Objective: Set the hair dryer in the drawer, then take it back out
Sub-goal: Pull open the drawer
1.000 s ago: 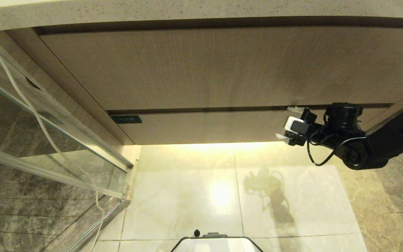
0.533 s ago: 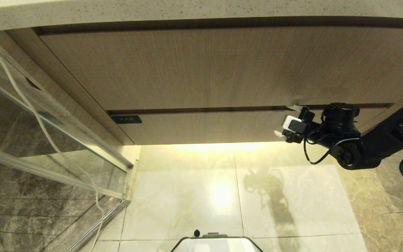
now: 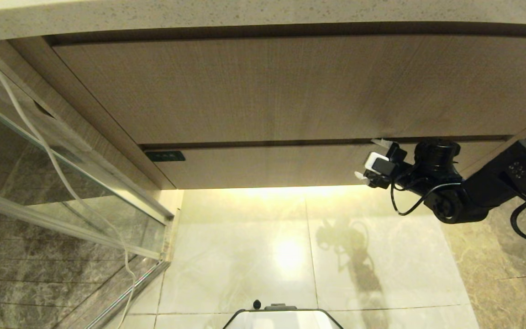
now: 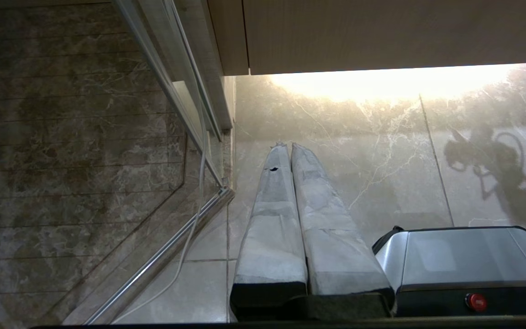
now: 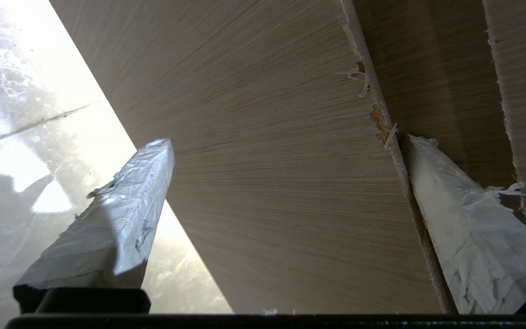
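The drawer [image 3: 267, 165] is the low wood-grain front under the taller panel, and it is closed. No hair dryer is in view. My right gripper [image 3: 369, 159] is open at the drawer front's right part. One taped finger [image 5: 454, 219] sits in the dark gap above the front's chipped top edge; the other finger [image 5: 121, 205] hangs below its lower edge. The drawer front [image 5: 254, 219] fills the space between them. My left gripper [image 4: 286, 147] is shut and empty, parked low and pointing at the floor.
A taller wood-grain panel [image 3: 267, 91] sits above the drawer under a speckled stone countertop [image 3: 263, 11]. A glass shower door [image 3: 62, 183] with a hanging white cable [image 3: 39, 137] stands at the left. Pale glossy floor tiles [image 3: 244, 256] lie below, with my base [image 3: 281, 317] at the near edge.
My right arm has slid a little to the left along the drawer front, its gripper staying open. The drawer has not moved.
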Available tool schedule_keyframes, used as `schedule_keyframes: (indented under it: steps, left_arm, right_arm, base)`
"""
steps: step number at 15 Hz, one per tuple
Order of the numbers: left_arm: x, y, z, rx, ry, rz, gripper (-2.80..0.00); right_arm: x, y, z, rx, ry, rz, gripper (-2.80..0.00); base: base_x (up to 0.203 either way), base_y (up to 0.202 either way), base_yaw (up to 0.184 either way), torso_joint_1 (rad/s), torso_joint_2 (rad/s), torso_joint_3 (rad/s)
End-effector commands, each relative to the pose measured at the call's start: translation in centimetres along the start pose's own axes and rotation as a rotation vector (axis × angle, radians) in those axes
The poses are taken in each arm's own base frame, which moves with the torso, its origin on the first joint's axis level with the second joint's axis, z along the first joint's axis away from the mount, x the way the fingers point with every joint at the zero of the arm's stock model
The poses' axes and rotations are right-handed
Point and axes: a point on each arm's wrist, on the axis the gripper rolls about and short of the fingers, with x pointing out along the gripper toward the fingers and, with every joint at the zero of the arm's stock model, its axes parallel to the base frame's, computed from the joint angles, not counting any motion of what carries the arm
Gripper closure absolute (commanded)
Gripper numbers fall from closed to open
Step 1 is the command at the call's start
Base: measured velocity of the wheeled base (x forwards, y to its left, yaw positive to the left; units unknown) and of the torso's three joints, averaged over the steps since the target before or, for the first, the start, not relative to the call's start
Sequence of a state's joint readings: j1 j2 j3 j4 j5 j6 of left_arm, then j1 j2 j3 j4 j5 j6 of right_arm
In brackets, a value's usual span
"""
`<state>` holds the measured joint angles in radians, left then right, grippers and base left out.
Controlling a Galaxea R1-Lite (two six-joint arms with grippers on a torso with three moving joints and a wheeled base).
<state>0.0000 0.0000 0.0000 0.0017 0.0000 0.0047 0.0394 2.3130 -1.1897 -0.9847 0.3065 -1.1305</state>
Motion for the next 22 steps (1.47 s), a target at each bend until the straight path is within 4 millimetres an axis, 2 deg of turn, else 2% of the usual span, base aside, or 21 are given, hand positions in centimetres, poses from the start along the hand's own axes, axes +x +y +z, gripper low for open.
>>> schedule_keyframes:
  steps: [1, 6, 17, 19, 22]
  left_arm:
    - [0.0, 0.0, 0.0, 0.000, 0.001, 0.000, 0.00]
    - [0.0, 0.0, 0.0, 0.000, 0.001, 0.000, 0.00]
    - [0.0, 0.0, 0.0, 0.000, 0.000, 0.000, 0.00]
    - [0.0, 0.0, 0.0, 0.000, 0.000, 0.000, 0.00]
    - [0.0, 0.0, 0.0, 0.000, 0.000, 0.000, 0.00]
  right_arm:
    - [-0.2, 0.6, -0.3, 0.032, 0.046, 0.060, -2.80]
    - [-2.0, 0.6, 0.2, 0.069, 0.111, 0.154, -2.80]
    - [-4.0, 0.3, 1.0, 0.076, 0.146, 0.162, -2.80]
    - [-4.9, 0.3, 1.2, 0.082, 0.152, 0.175, -2.80]
    - [-8.4, 0.1, 1.9, 0.104, 0.188, 0.220, -2.80]
  base:
    - [0.000, 0.000, 0.000, 0.000, 0.00, 0.000]
    - [0.000, 0.000, 0.000, 0.000, 0.00, 0.000]
    - [0.000, 0.000, 0.000, 0.000, 0.00, 0.000]
    - [0.000, 0.000, 0.000, 0.000, 0.00, 0.000]
    - [0.000, 0.000, 0.000, 0.000, 0.00, 0.000]
